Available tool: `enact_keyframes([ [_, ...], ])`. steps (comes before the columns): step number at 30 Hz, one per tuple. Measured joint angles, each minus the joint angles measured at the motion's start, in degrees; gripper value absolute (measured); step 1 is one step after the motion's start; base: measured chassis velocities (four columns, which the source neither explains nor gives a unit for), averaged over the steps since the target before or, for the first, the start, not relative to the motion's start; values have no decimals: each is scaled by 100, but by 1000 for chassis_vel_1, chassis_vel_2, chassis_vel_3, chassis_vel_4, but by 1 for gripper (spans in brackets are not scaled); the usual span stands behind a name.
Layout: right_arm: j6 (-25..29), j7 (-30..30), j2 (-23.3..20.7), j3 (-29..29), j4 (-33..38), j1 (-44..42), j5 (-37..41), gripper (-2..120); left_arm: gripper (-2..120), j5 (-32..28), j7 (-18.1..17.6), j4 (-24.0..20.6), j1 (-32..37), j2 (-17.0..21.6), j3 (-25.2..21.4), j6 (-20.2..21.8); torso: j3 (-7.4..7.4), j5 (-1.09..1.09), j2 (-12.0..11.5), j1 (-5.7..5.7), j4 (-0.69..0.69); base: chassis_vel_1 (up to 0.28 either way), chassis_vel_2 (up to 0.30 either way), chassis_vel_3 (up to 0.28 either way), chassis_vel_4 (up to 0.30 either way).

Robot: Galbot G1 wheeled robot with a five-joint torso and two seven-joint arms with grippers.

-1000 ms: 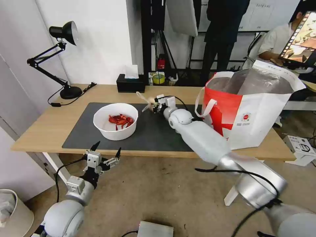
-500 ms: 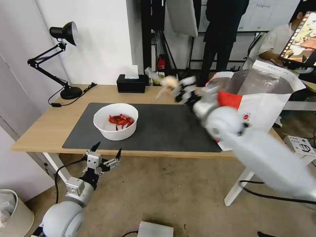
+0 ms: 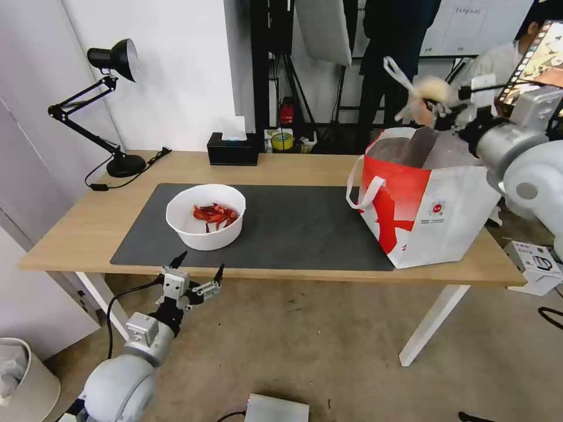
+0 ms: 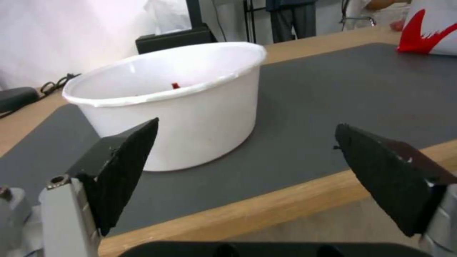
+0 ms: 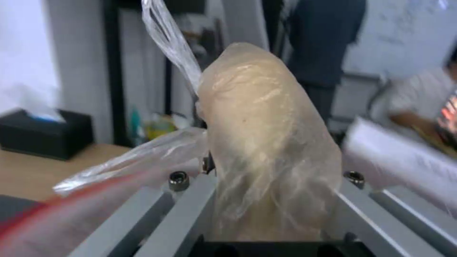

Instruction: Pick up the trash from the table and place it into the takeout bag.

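My right gripper (image 3: 437, 105) is shut on a small clear bag with a beige lump (image 3: 430, 91), held in the air just above the open top of the white-and-red takeout bag (image 3: 431, 205). The right wrist view shows the bag with the lump (image 5: 266, 135) close up between the fingers. A white round bowl with red scraps (image 3: 206, 215) stands on the dark grey mat (image 3: 293, 234) of the light-wood table (image 3: 76, 228). My left gripper (image 3: 196, 272) hangs open just off the table's front edge, a little higher than the table top, in front of the bowl (image 4: 176, 100).
A black desk lamp (image 3: 111, 105) stands at the back left and a black tissue box (image 3: 233, 149) at the back edge. A grey box (image 3: 275, 408) lies on the floor near me. People are in the room behind the table.
My right arm has swung up and to the right, carrying the clear bag from over the mat to above the takeout bag's opening. The left arm has barely moved.
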Motion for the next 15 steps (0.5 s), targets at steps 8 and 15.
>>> enact_keyframes([
  [8,-586,663,90,54,-59,-181,478,7,100,-12,4,-36,2,67,-22,0,0,-1,0,0,0,0,0,0,0],
  [15,-1061,1218,-4,44,97,-77,1197,7,100,-25,7,-31,-62,96,30,-1,0,-2,0,0,0,0,0,0,0],
])
